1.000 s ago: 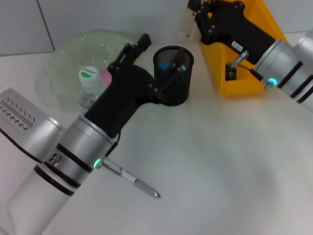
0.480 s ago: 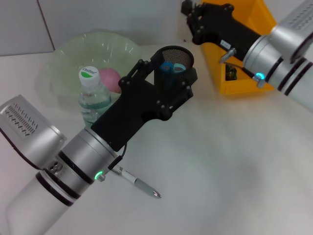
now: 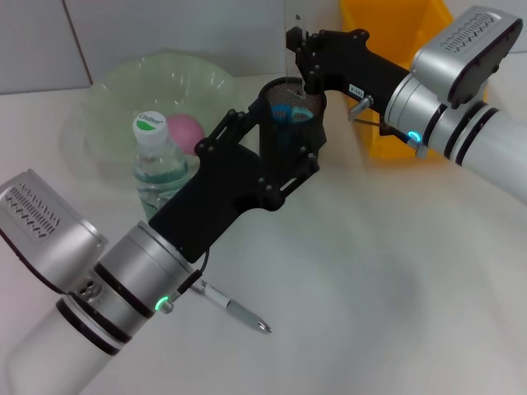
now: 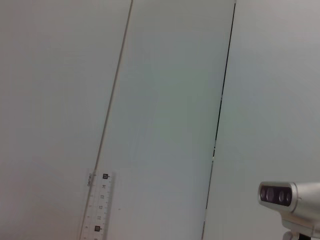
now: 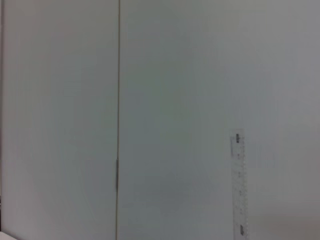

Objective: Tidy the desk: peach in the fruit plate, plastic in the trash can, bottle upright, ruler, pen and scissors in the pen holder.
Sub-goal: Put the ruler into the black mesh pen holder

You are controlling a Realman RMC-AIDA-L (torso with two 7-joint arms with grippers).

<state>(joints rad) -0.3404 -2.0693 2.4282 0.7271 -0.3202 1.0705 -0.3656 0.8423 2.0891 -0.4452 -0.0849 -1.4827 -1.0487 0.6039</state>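
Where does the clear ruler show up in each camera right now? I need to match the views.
Head view: ruler upright at the top edge, held in the right gripper.
Left wrist view: ruler at the lower edge.
Right wrist view: ruler at the lower right.
Shared landmark: the panelled wall behind it.

One bottle [image 3: 156, 160], one peach [image 3: 186, 132], one plate [image 3: 115, 90], one pen holder [image 3: 290, 123], one pen [image 3: 235, 311], one ruler [image 5: 239, 185], one yellow bin [image 3: 387, 20], two arms.
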